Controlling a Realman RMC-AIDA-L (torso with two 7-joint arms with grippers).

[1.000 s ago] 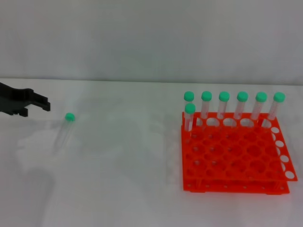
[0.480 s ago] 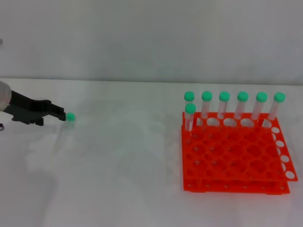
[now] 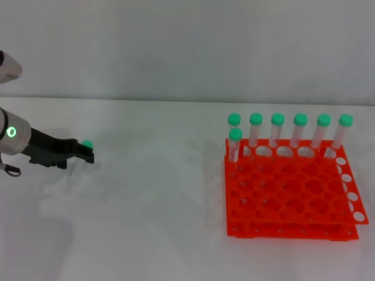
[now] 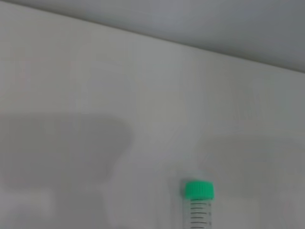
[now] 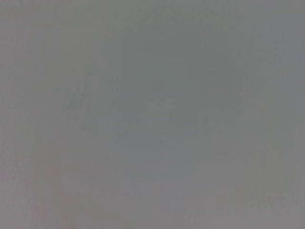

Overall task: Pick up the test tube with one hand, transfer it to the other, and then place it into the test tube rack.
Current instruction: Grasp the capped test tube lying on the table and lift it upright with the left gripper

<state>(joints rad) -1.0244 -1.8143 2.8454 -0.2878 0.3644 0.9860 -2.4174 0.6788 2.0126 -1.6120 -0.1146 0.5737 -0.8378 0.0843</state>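
Left gripper reaching the loose tube

The test tube rack point(image 3: 293, 190) sits right. The left gripper point(image 3: 82, 153) covers the test tube point(image 3: 87, 144) at far left; its fingers have not closed. Light, slick, likely rolls; grasp mid-barrel below the cap point(image 4: 199, 190).

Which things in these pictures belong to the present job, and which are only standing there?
Belong to the job:
- test tube, lying on the table
- left gripper, over that tube
- test tube rack

Only standing there:
- seven green-capped tubes already upright in the rack
- white table

The right gripper is not in view.
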